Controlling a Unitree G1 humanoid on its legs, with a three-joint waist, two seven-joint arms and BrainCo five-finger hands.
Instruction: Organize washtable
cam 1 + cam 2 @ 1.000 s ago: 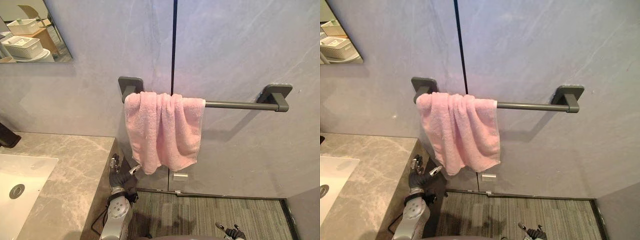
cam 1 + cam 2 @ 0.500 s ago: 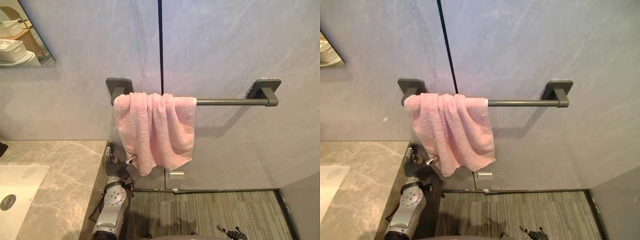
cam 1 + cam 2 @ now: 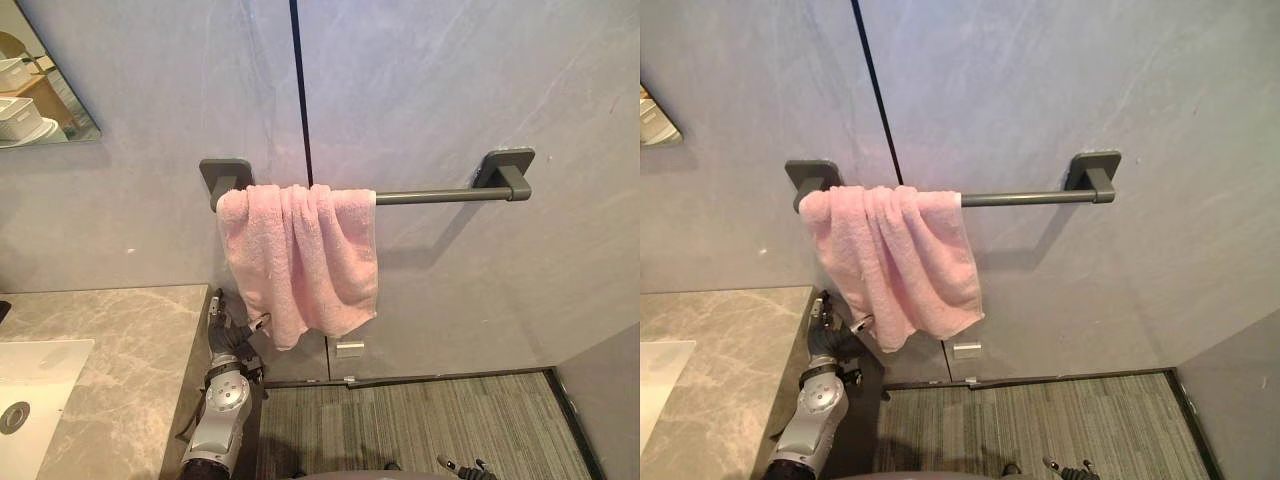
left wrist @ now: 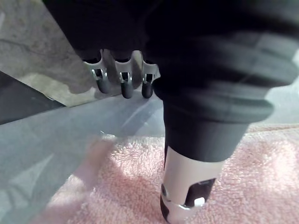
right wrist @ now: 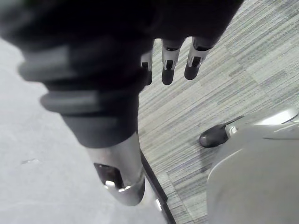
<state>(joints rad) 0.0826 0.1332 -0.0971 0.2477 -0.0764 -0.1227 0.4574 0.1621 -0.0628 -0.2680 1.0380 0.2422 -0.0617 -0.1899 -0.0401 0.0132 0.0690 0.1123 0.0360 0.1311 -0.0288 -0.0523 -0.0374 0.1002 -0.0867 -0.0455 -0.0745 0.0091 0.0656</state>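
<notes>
Pink terry towel [image 3: 300,260] hangs bunched over the dark grey wall rail [image 3: 430,195], crowded against its left bracket. I'd expect it to be light, limp and clingy, best pinched at the lower hem. My left robot hand [image 3: 232,330] sits just under that hem beside the marble counter [image 3: 110,340], fingers loose and empty. Whether its thumb touches cloth, I can't quite tell. My right robot hand [image 5: 168,60] hangs slack over grey striped carpet [image 5: 210,93].

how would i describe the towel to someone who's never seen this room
On the grey wall right of the marble counter runs a dark horizontal bar. The towel hangs bunched over its left end. It is the one pink, fluffy thing among grey surfaces.
</notes>
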